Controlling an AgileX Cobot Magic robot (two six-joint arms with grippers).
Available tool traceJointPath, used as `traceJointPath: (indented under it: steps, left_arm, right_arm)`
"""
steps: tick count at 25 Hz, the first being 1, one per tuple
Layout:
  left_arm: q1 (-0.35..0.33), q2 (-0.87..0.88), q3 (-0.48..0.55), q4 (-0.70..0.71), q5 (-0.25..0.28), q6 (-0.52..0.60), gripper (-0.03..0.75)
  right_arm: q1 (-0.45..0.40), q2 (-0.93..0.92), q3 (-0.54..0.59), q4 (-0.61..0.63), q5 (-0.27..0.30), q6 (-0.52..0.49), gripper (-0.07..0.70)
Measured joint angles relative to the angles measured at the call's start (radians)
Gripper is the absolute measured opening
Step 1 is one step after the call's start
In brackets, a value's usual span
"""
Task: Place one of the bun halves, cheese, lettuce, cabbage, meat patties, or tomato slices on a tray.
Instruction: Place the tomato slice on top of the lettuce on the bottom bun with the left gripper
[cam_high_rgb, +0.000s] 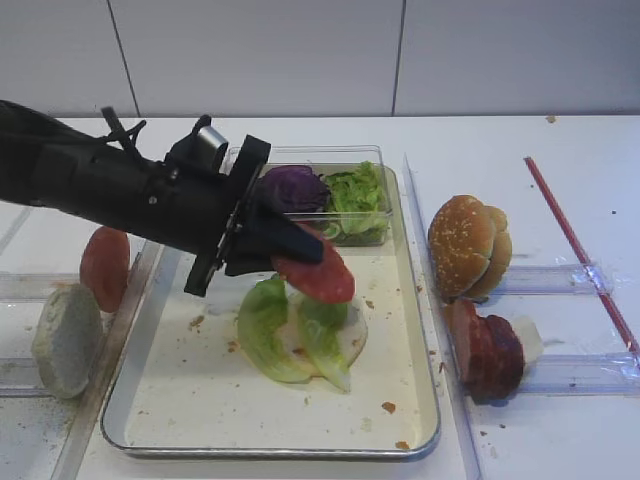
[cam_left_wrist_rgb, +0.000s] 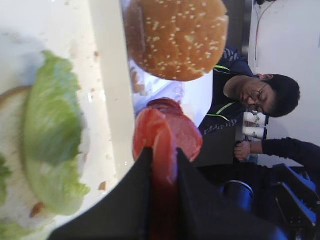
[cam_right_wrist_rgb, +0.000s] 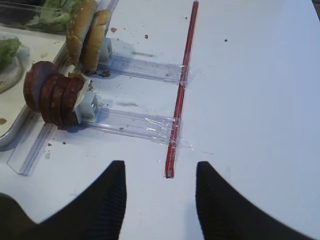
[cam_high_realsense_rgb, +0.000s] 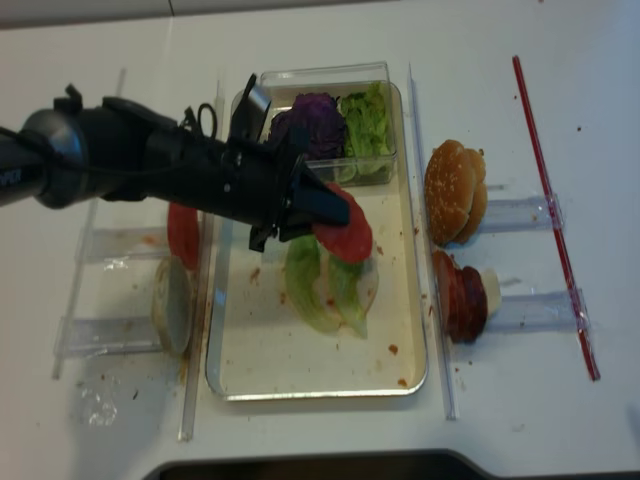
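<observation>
My left gripper (cam_high_rgb: 300, 248) is shut on a red tomato slice (cam_high_rgb: 320, 274), held on edge between the fingers (cam_left_wrist_rgb: 142, 172) in the left wrist view. It hangs over the silver tray (cam_high_rgb: 270, 450), just above lettuce (cam_high_rgb: 268, 322) lying on a pale round base. Another tomato slice (cam_high_rgb: 104, 267) stands in the left rack. Bun halves (cam_high_rgb: 468, 245) and meat patties (cam_high_rgb: 487, 352) stand in racks right of the tray. My right gripper (cam_right_wrist_rgb: 160, 167) is open over bare table near a red strip's end (cam_right_wrist_rgb: 171, 160).
A clear box at the tray's far end holds purple cabbage (cam_high_rgb: 293, 187) and more lettuce (cam_high_rgb: 358, 195). A pale cheese slice (cam_high_rgb: 67, 340) stands at the left. Clear plastic rails (cam_right_wrist_rgb: 135, 125) flank the tray. Crumbs dot the tray floor.
</observation>
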Motion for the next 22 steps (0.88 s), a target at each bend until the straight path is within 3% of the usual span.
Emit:
traceJointPath:
  steps: [6,22]
  left_arm:
    - [0.005,0.0,0.051,0.01,0.0,0.053,0.05]
    - [0.036,0.094,0.054,-0.097,-0.002,0.099,0.05]
  right_arm:
    - [0.0,0.0,0.0,0.0,-0.002,-0.002,0.374]
    - [0.0,0.0,0.0,0.0,-0.002,-0.002,0.373]
